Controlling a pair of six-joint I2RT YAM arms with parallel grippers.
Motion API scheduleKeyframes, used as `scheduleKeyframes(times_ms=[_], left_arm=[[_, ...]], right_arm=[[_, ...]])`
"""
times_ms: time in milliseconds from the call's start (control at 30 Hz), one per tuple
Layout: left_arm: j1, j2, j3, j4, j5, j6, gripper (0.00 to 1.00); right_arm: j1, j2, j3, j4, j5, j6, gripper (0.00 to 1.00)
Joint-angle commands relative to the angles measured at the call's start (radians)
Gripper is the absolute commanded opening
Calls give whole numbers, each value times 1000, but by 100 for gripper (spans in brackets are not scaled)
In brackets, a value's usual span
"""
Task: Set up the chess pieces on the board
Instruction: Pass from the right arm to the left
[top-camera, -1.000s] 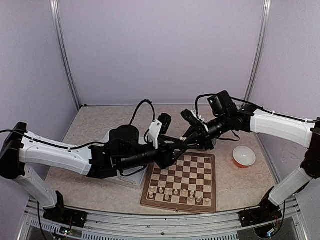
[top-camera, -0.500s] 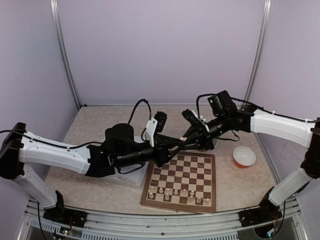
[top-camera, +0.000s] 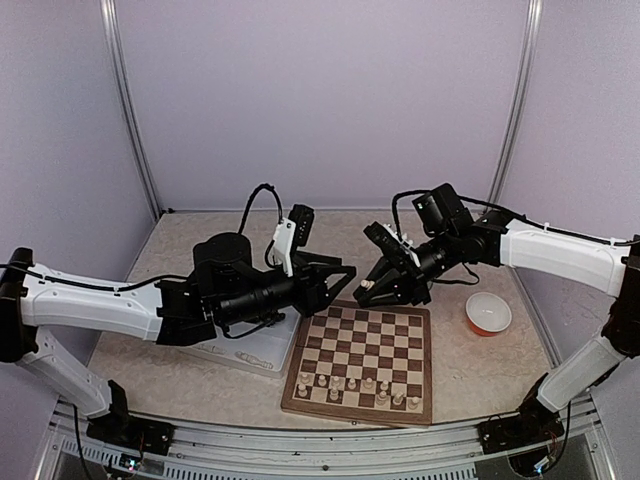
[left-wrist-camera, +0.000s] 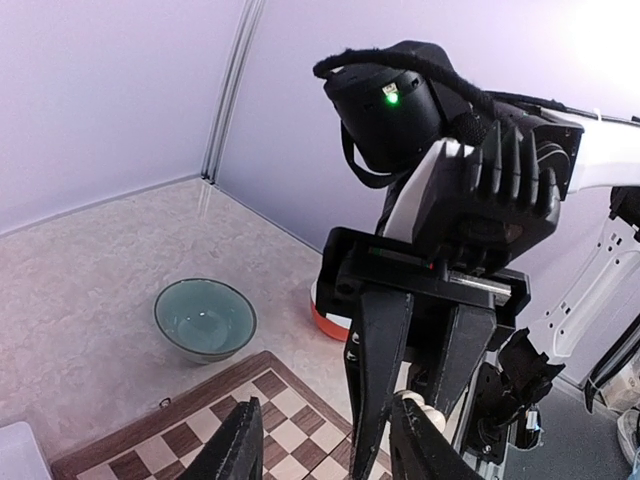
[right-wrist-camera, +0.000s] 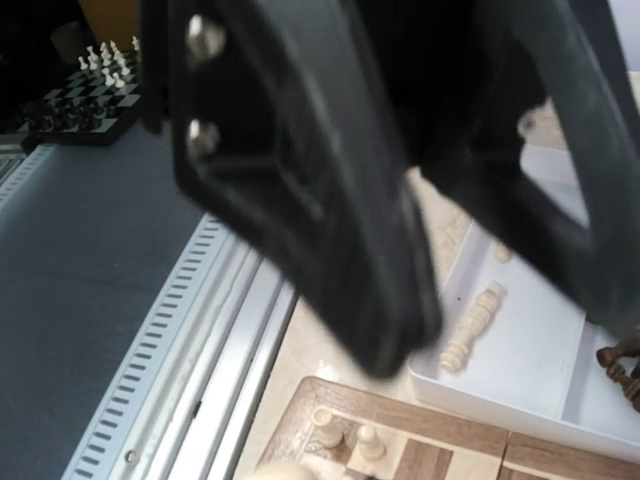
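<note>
My right gripper (top-camera: 373, 287) is shut on a cream-white chess piece (left-wrist-camera: 426, 412), held above the board (top-camera: 356, 414). In the left wrist view the right gripper (left-wrist-camera: 420, 400) hangs down from the top with the piece between its tips. My left gripper (top-camera: 340, 288) faces it, open and empty, a short way to the left; its fingers (left-wrist-camera: 243, 440) stand about half open. Several cream-white pieces (top-camera: 356, 384) stand on the board's two near rows. In the right wrist view the held piece (right-wrist-camera: 290, 472) is a blur at the bottom edge, and the left gripper's fingers (right-wrist-camera: 330, 230) fill the top.
A white tray (right-wrist-camera: 520, 370) (top-camera: 255, 352) with loose cream and dark pieces lies left of the board, under my left arm. An orange-red bowl (top-camera: 488, 313) sits right of the board. A teal bowl (left-wrist-camera: 205, 318) stands beyond the board's far edge.
My left arm has drawn back to the left, away from the right gripper, and its jaws still stand about half open. The cream piece stays in the right gripper, which has barely moved.
</note>
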Motion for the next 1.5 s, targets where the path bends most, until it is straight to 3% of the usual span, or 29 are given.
scheduleKeyframes(times_ms=[0,267,467,600,733,900,1300,1367,1467], left_arm=[[-4,63,53,6,75,18,45],[-17,103,54,64,114,19,44],[-61,4,-36,153,-69,64,45],[-59,-26,-39,147,-23,55,46],[-61,43,-2,129,52,32,45],[-61,114,61,71,47,25,44],[-42,160,65,83,77,-13,17],[-37,152,60,92,89,-16,14],[-25,149,91,54,115,-9,12]], right_arm=[[6,5,20,-20,-22,-8,4],[5,5,13,-15,-12,-4,4],[4,9,13,-15,-10,-6,4],[2,13,14,-13,-13,-6,4],[1,18,19,-13,-14,-4,4],[1,16,19,-17,-13,-4,4],[0,10,19,-19,-10,-10,5],[-5,6,24,-31,5,-18,11],[-45,-16,35,-82,50,-65,34]])
